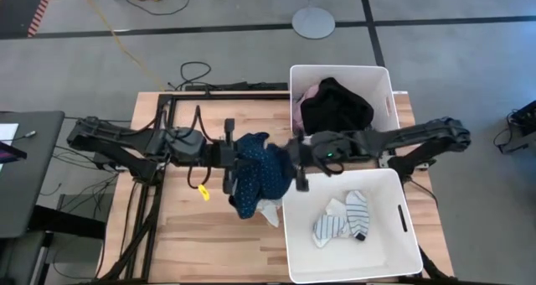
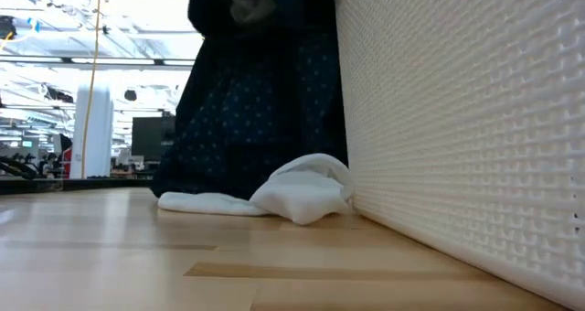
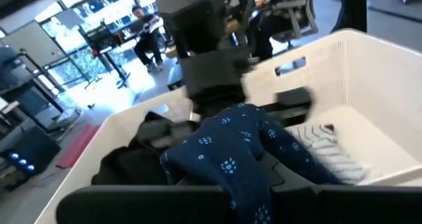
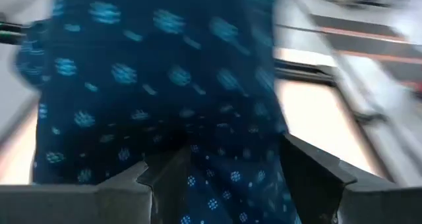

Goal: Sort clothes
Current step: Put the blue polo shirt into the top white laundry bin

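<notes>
1. The navy garment (image 1: 255,172) is hanging between the two end effectors, lifted over the table (image 1: 184,226), with its lower folds trailing down just beside the nearer bin (image 1: 289,235).
2. The left end effector (image 1: 228,155) is pressed together, pinching the navy garment at its upper edge.
3. The right end effector (image 1: 300,161) is standing spread, its fingers (image 4: 310,174) flanking the dotted cloth without closing on it.
4. A white piece (image 2: 292,197) is lying on the table below the hanging garment, touching the nearer bin's wall.
5. Beyond the right end effector, the far bin (image 1: 385,80) is holding a black garment (image 1: 335,105) and a pink one (image 1: 308,96); the nearer bin is holding socks (image 1: 343,218).
6. Judged step: handing over or carrying the navy garment toward a bin.
7. The next move seems to call for the right end effector to close on the cloth, or for the left to swing it over the far bin and let go.
</notes>
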### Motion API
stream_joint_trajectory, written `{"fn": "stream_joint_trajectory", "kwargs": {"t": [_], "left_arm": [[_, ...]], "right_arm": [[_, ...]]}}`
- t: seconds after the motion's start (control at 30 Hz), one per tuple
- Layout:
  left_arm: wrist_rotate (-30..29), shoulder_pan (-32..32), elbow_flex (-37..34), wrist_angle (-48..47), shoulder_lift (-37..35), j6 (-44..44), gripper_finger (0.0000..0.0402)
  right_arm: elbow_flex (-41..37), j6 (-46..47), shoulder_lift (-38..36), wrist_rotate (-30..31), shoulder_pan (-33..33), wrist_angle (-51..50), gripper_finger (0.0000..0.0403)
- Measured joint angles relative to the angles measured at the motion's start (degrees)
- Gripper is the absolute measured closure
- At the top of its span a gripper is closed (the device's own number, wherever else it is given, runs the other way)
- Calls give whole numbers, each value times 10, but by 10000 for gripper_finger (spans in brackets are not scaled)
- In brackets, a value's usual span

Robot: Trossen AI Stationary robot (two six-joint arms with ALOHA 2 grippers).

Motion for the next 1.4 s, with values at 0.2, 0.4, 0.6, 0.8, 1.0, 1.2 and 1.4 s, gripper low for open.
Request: {"fn": "stream_joint_trajectory", "kwargs": {"t": [0.2, 0.4, 0.6, 0.8, 1.0, 1.2, 1.4], "left_arm": [[-1, 0, 2, -8, 0, 14, 399], [-1, 0, 2, -10, 0, 19, 399], [0, 0, 2, -9, -1, 30, 399], [-4, 1, 2, -12, -1, 37, 394], [-41, 5, 0, -10, -1, 62, 391], [-49, 41, -3, 19, 15, 60, 388], [-21, 92, 2, 133, 89, 96, 387]], "right_arm": [[0, -1, 73, -28, -19, 25, 165], [0, -40, 101, -29, -26, 85, 310], [0, -91, 83, -13, -27, 142, 396], [0, -126, 13, 66, -31, 138, 400], [0, -177, -88, 162, -32, 138, 402], [0, -217, -172, 249, -34, 116, 402], [0, -215, -210, 332, -46, 59, 402]]}}
